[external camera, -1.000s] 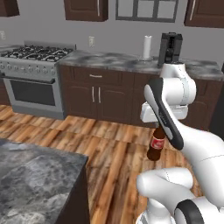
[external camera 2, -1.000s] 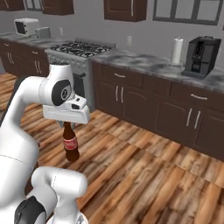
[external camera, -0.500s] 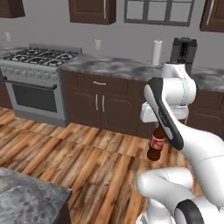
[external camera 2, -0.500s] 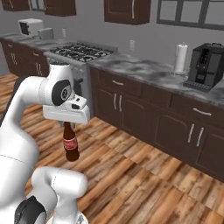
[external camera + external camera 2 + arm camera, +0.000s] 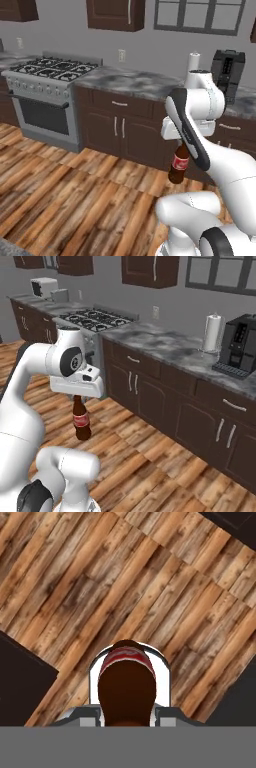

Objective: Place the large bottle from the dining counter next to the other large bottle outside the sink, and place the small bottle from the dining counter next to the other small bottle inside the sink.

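Kitchen setting: wood plank floor (image 5: pixel 75 195), dark-brown cabinets (image 5: pixel 165 401) under a marbled grey counter (image 5: pixel 165 346) along the far wall. Stove (image 5: pixel 50 95) stands partway along that run; a paper towel roll (image 5: pixel 212 332) and a black coffee machine (image 5: pixel 242 345) stand on the counter further right. Gripper (image 5: pixel 183 141) points straight down, clamped on the neck of the cola bottle (image 5: pixel 178 164). Bottle hangs upright below the hand, clear of the floor and in front of the cabinets, not touching them. Red label faces outward in both base views. Hand view looks down the bottle's shoulder, with floor planks beneath and a grey fingertip (image 5: pixel 80 716) on either side of it
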Robot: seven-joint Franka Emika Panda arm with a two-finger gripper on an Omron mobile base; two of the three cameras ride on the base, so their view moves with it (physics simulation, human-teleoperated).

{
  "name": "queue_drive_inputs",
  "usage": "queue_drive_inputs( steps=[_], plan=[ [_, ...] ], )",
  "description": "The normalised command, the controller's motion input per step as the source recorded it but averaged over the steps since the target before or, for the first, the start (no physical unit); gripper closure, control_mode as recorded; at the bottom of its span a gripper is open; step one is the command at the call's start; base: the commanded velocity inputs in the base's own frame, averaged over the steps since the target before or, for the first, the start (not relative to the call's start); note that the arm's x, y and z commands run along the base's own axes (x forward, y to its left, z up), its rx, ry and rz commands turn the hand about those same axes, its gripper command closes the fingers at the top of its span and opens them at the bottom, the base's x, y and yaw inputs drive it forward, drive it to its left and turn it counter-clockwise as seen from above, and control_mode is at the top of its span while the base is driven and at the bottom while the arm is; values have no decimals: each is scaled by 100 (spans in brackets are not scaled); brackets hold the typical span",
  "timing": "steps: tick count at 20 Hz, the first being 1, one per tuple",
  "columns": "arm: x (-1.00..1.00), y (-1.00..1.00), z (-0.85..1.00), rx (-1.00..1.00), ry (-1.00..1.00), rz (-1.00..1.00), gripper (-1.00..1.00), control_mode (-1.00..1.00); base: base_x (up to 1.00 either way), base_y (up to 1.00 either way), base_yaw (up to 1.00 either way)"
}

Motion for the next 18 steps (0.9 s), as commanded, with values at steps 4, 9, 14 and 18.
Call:
queue_drive_inputs(
  steps=[4, 9, 14, 18],
  plan=[
    [0, 0, 0, 0, 0, 0, 100, 100, 53, -7, 40],
    [0, 0, 0, 0, 0, 0, 100, 100, 26, -3, 49],
    [0, 0, 0, 0, 0, 0, 100, 100, 15, 0, 50],
    [0, 0, 0, 0, 0, 0, 100, 100, 4, -13, 46]
  ],
)
